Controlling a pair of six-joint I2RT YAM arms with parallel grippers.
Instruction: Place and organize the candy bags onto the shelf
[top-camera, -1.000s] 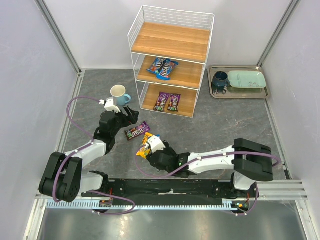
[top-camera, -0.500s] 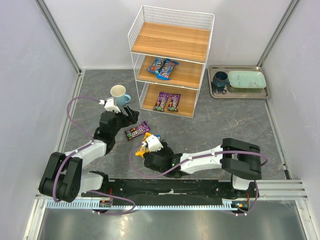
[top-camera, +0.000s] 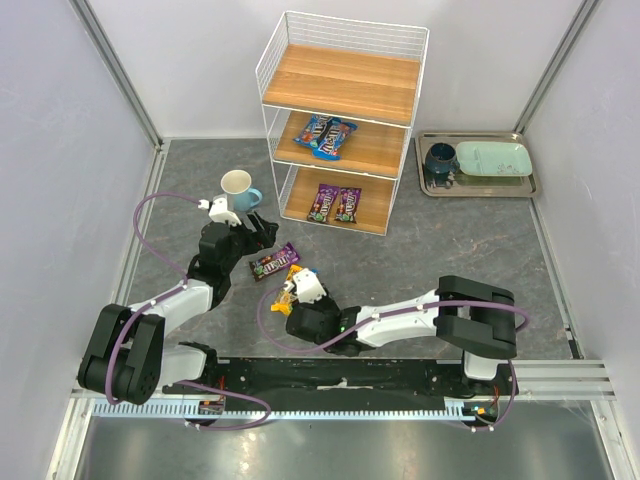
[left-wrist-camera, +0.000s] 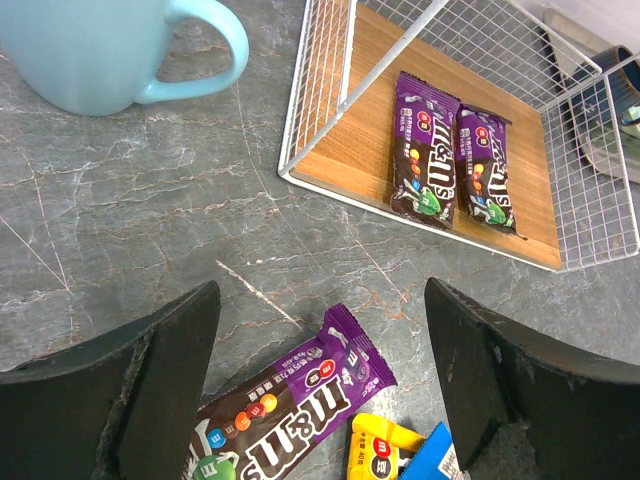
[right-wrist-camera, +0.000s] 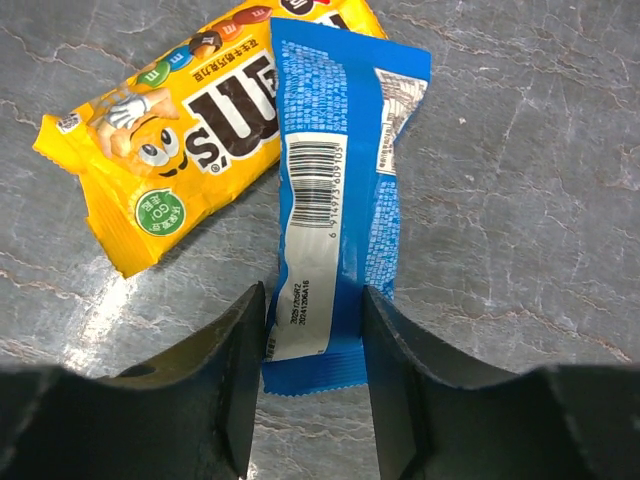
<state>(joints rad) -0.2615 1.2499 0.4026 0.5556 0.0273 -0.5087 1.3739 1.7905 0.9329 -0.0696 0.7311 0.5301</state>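
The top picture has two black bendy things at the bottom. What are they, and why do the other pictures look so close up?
Those are robot arms, the left arm and the right arm, seen by a camera high above. Each ends in a two-finger pincher called a gripper. The other two pictures come from small cameras on the wrists, so the black fingers look huge. On the grey table stand a white wire shelf, a cup and a metal tray. Blue candy bags lie on the shelf's middle board, purple candy bags on the bottom one. The left gripper is open near a purple bag on the table. The right gripper has a finger on each side of a blue bag that overlaps a yellow bag. Whether it grips firmly, I cannot tell.
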